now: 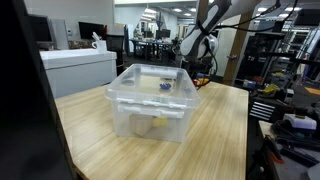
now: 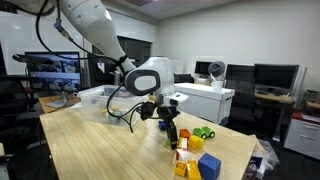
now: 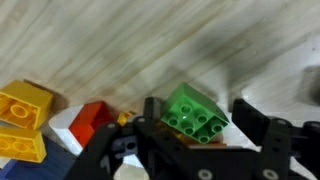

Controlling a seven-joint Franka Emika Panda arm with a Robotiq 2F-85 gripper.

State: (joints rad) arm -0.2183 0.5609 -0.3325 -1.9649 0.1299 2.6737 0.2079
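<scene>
In the wrist view my gripper (image 3: pixel 198 125) is open, with its black fingers on either side of a green studded block (image 3: pixel 195 110). The block sits on the table beside something orange, close against the left finger, with a thin gap to the right finger. A red block (image 3: pixel 92 120) and yellow blocks (image 3: pixel 25 105) lie to the left on the wooden table. In an exterior view the gripper (image 2: pixel 171 135) hangs low over a pile of coloured blocks (image 2: pixel 190 158) near the table's corner, with a green piece (image 2: pixel 204 132) just beyond it.
A clear plastic bin (image 1: pixel 150 100) stands on the wooden table (image 1: pixel 215 130) and also shows behind the arm (image 2: pixel 95 97). A blue block (image 2: pixel 209 165) lies by the table's edge. Desks, monitors and shelving surround the table.
</scene>
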